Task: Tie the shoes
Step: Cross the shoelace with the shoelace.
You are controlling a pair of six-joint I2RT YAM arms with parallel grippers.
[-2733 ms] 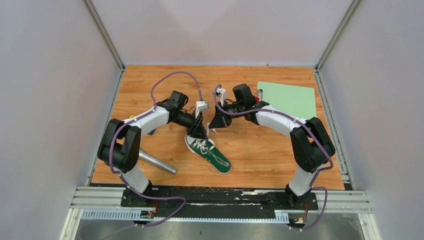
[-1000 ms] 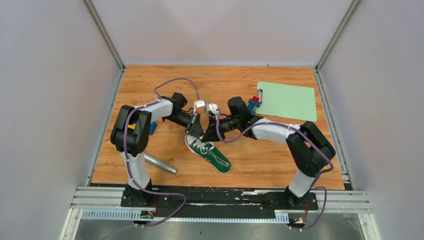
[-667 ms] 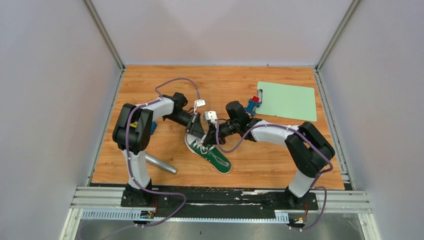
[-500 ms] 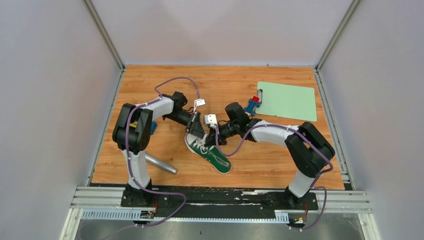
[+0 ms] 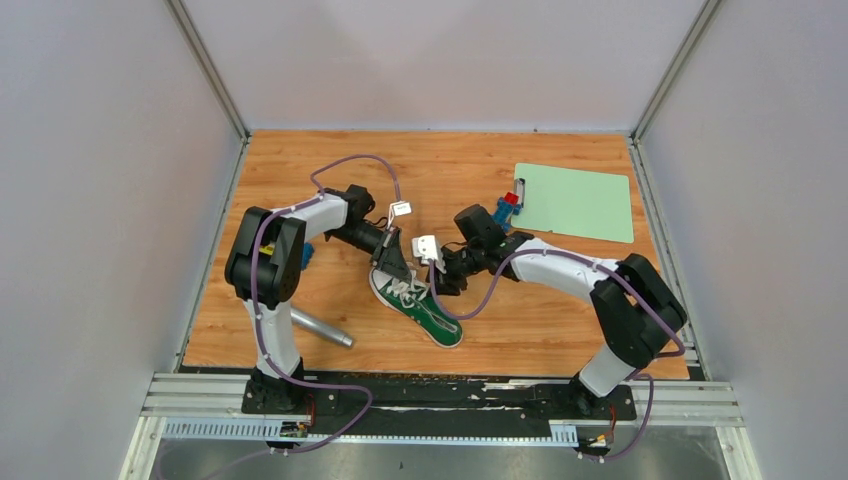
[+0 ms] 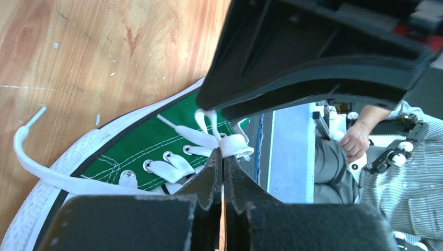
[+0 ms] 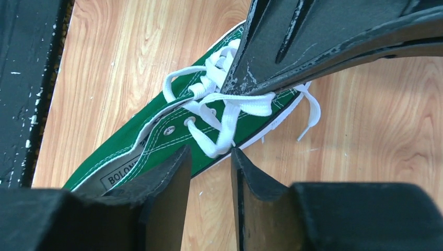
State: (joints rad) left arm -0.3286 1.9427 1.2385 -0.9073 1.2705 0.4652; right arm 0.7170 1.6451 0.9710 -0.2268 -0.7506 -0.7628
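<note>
The green shoe (image 5: pixel 418 309) lies on the wooden table, toe toward the far left, heel toward the near right. My left gripper (image 5: pixel 393 268) hangs over its laced part, shut on a bend of white lace (image 6: pixel 233 146) pulled up from the shoe (image 6: pixel 137 145). My right gripper (image 5: pixel 441 281) stands just right of it, open. In the right wrist view a loop of lace (image 7: pixel 225 129) lies just past the parted fingertips (image 7: pixel 184 155), nothing pinched, over the shoe (image 7: pixel 151 142). A free lace end (image 6: pixel 30 155) trails on the table.
A pale green board (image 5: pixel 575 200) lies at the back right, with a blue and red object (image 5: pixel 507 206) at its left edge. A metal cylinder (image 5: pixel 316 328) lies at the near left. A small blue thing (image 5: pixel 305 255) sits beside the left arm.
My right gripper came down beside the left one over the laces while shut, then opened and drew slightly right. My left gripper closed on the lace.
</note>
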